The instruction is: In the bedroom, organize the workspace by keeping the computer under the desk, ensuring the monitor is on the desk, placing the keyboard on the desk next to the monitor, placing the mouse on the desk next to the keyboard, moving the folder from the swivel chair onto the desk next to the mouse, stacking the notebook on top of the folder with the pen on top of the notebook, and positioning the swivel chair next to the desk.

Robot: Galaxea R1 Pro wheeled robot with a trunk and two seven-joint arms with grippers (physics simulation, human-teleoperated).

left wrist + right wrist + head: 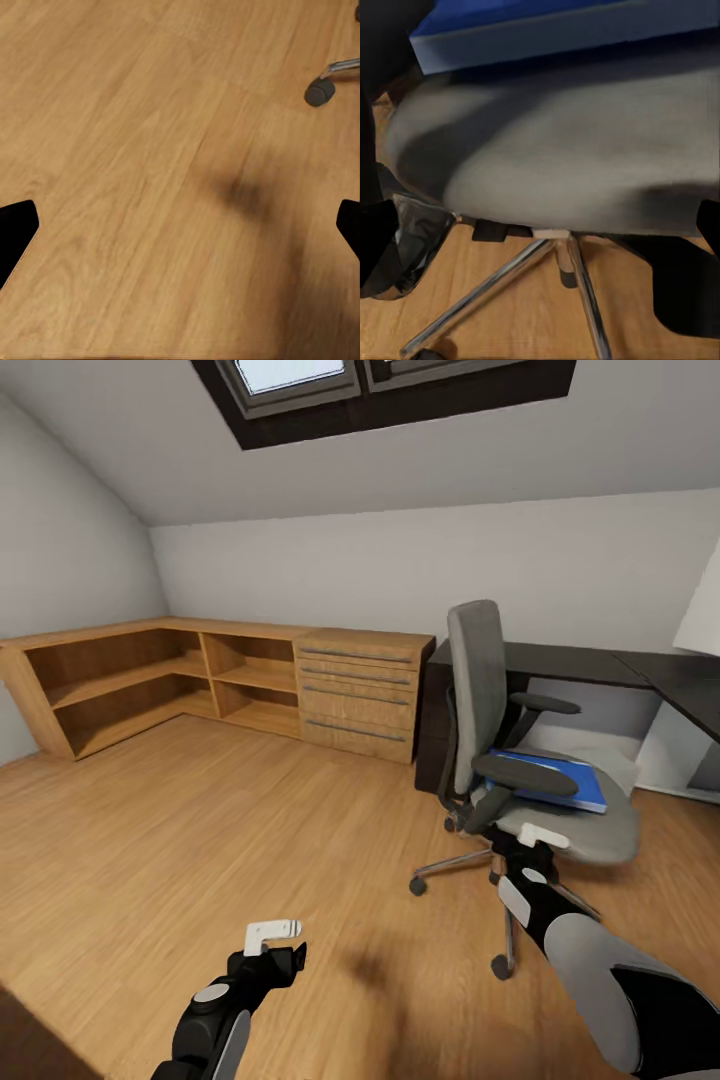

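Both arms reach out low in front of the robot. Its left gripper (275,938) hangs over bare wood floor (200,830), holding nothing; in the left wrist view its two dark fingertips (16,236) sit far apart at the picture's edges, so the jaws stand wide, and one caster of the chair shows near a corner over the planks.

Its right gripper (540,842) is up against the front edge of the chair (500,760), just below the grey seat. From the right wrist view the fingertips (709,225) again lie at the picture's sides with the seat's edge between and beyond them, spread and gripping nothing.

On that seat lies the blue folder (560,780), flat, partly behind the near black armrest. Under the seat the chrome legs spread out to casters on the floor.

Behind the chair the black-topped desk (600,665) runs along the back wall and turns at the right, well apart from the grippers. Left of it stands a wooden dresser (360,695) joined to open corner shelves (130,680). Overhead, a skylight (380,385) cuts into the sloped ceiling.
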